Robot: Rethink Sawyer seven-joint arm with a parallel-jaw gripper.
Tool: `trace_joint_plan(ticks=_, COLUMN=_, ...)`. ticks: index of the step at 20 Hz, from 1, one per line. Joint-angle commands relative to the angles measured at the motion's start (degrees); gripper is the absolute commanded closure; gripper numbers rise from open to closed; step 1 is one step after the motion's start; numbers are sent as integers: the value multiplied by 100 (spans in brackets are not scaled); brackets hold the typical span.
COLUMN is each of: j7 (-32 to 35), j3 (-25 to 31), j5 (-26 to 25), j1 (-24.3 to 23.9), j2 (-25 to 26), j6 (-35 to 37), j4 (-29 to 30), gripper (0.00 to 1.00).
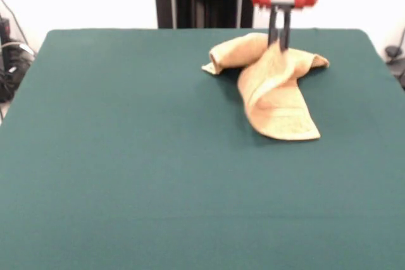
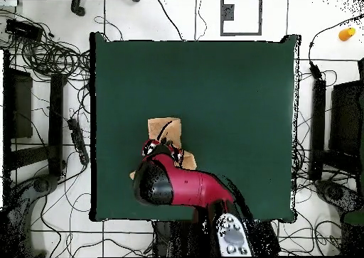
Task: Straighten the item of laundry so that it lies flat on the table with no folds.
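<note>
The item of laundry (image 1: pixel 276 90), an orange-tan towel, lies crumpled and folded over itself at the far right of the green table (image 1: pixel 126 156). One flap stretches toward the camera and another bunches to the left. My gripper (image 1: pixel 279 43) comes straight down onto the towel's raised middle, with its two dark fingers (image 1: pixel 273 30) close together and pinching a peak of cloth. From overhead, the towel (image 2: pixel 163 127) pokes out beyond the red arm, which covers the rest of it and most of the gripper (image 2: pixel 162 150).
The table's far edge (image 1: pixel 190 29) runs just behind the towel. Overhead, cables (image 2: pixel 50 56) and dark equipment (image 2: pixel 341 127) lie on the floor on both sides of the table (image 2: pixel 234 99). A small orange object (image 2: pixel 347 33) sits off the table.
</note>
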Motion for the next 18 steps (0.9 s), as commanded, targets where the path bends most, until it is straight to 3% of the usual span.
trace_joint_plan(ticks=1, j7=-21, j3=1231, j5=-726, j1=-216, j2=994, j6=-379, j4=-749, gripper=100)
trace_joint_plan(ticks=7, j7=-9, j3=1424, j5=-1182, j1=-481, j2=1139, j6=-268, j4=-1058, gripper=100)
trace_joint_plan(ticks=18, j7=-1105, j3=2164, j5=-2135, j1=-1859, j2=1024, j6=1325, j4=-1770, gripper=100)
